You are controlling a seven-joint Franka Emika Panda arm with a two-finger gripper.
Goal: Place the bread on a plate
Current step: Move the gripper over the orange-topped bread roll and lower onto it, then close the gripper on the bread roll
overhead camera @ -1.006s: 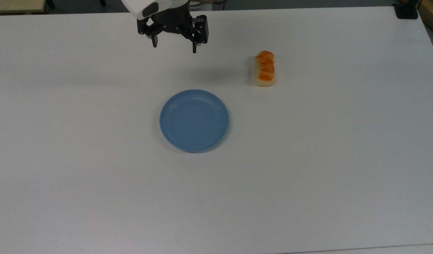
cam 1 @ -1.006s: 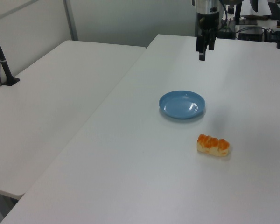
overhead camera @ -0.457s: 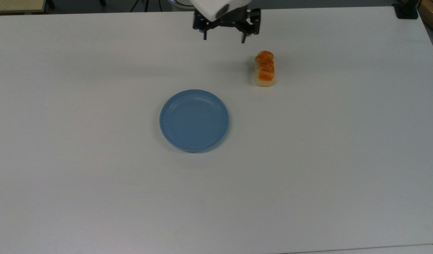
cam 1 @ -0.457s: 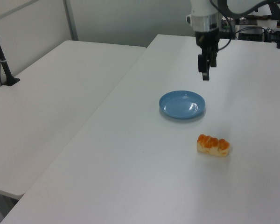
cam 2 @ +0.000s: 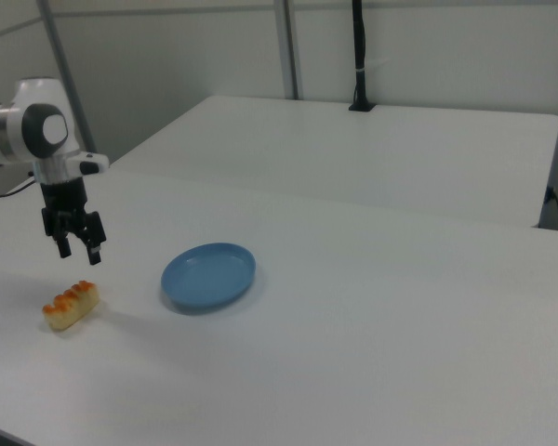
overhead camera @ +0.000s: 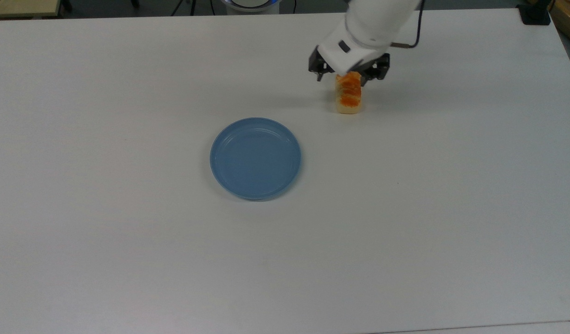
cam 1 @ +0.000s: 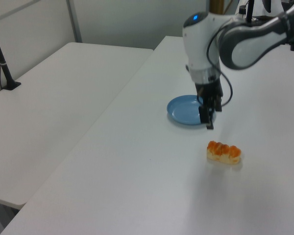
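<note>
Near the white table's (overhead camera: 127,255) far edge in the top view, hovering above the bread (overhead camera: 348,96): gripper (cam 2: 78,252), fingers spread wide, gripping nothing. Bread lying on the table, well apart from the blue plate (overhead camera: 255,158) near the middle.

no text, label, brand, number or sign can be read in any of the views.
</note>
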